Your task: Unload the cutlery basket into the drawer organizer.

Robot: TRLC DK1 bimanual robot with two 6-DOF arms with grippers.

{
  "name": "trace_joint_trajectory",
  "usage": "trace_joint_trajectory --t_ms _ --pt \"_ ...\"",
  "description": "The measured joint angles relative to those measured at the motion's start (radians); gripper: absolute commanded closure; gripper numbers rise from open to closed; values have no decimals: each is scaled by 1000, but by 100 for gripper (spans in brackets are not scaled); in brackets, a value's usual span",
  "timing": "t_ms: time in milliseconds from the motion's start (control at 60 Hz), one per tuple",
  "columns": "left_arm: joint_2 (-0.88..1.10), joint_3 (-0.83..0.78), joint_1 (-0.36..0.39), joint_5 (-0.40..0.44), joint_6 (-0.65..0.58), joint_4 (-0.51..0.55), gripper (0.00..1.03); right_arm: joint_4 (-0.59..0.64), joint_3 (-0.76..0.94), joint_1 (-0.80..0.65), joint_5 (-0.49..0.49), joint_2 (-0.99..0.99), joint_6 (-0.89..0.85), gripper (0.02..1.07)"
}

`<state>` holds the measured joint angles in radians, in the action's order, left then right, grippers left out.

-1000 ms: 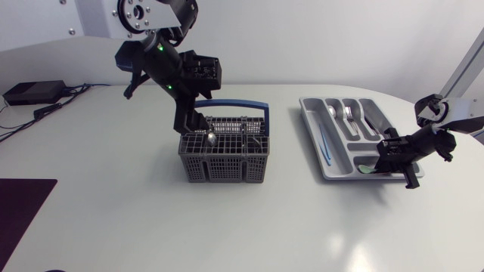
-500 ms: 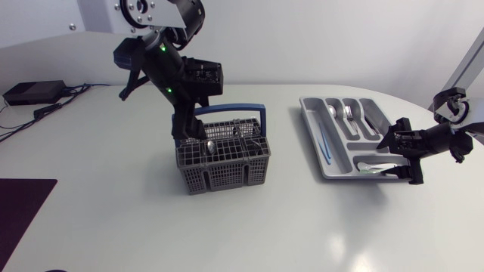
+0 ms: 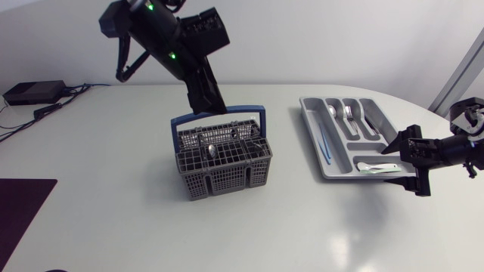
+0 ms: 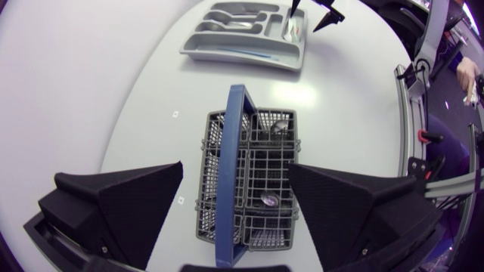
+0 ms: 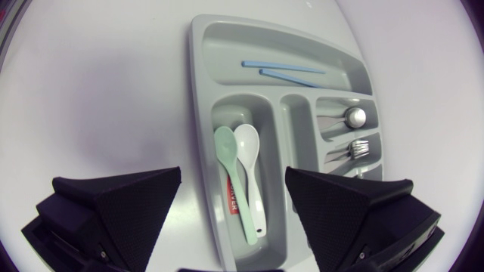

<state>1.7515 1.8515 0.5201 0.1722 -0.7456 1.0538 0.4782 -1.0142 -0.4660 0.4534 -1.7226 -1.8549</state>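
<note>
The grey cutlery basket (image 3: 223,162) with a blue handle (image 3: 219,118) stands mid-table and holds a few metal pieces (image 3: 212,151). My left gripper (image 3: 212,102) hangs open well above it; in the left wrist view the basket (image 4: 253,162) lies below, between the spread fingers of that gripper (image 4: 236,204). The grey drawer organizer (image 3: 311,128) sits to the right. My right gripper (image 3: 414,162) stands open just off its near right end. Under this gripper (image 5: 233,210) a pale green spoon (image 5: 231,170) and a white spoon (image 5: 249,162) lie side by side in one compartment of the organizer (image 5: 198,113).
Other organizer compartments hold two thin blue sticks (image 5: 283,69), a metal spoon (image 5: 354,115) and a fork (image 5: 357,148). A black box with cables (image 3: 30,92) sits at the far left. A dark mat (image 3: 21,205) lies at the front left.
My right gripper opened, left the green spoon in the organizer and drew back to the right. My left arm rose off the basket, which shifted and turned a little.
</note>
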Motion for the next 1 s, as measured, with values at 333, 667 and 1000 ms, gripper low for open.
trace_joint_trajectory --t_ms 333,667,1000 --pt "-190 -112 32 80 89 154 80 12 0 -14 124 134 85 7" --pt "-60 -486 24 80 87 -30 100 11 -1 -14 179 157 150 7" --pt "-50 -505 -21 -32 54 -159 100 10 -1 -13 188 151 151 7"
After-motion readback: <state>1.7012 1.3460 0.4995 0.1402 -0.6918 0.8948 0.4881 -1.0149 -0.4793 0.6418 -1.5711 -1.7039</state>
